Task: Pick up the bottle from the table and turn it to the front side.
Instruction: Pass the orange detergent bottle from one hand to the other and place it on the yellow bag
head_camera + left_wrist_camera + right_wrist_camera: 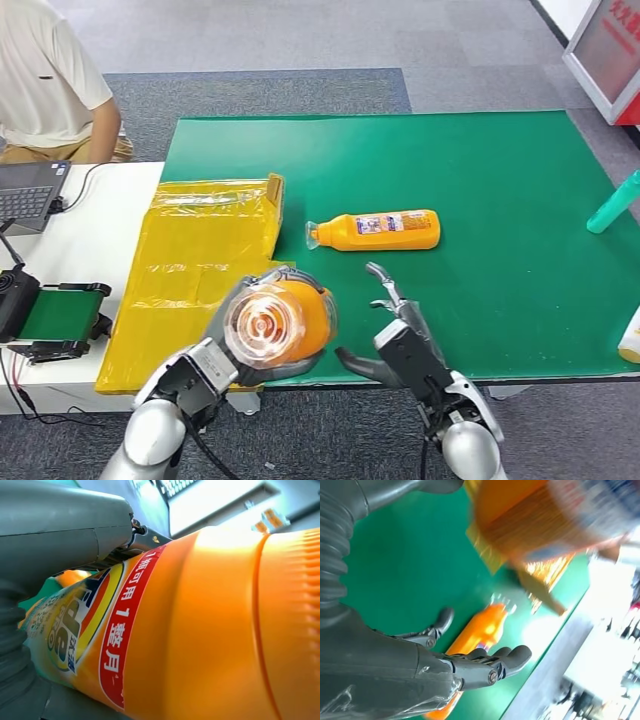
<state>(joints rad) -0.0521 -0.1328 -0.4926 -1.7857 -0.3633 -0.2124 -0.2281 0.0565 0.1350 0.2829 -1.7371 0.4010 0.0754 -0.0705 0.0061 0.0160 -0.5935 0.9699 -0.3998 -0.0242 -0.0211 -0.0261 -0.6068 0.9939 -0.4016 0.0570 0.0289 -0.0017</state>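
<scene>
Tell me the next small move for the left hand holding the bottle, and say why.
Probably keep rolling the wrist. The left hand holds the bottle above the table's near edge, cap end toward the head camera, so from there the label cannot be seen. The left wrist view shows printed label beside the fingers, so a further turn should bring the front side round. The right hand is open, spare.

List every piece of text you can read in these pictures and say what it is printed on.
"1瓶可用1整月": red band on the orange bottle held in the left hand.
Round logo beside it: large letters cut off, not readable in full.
Label on the orange bottle lying on the table: too small.
Red sign at the corner: unreadable.
</scene>
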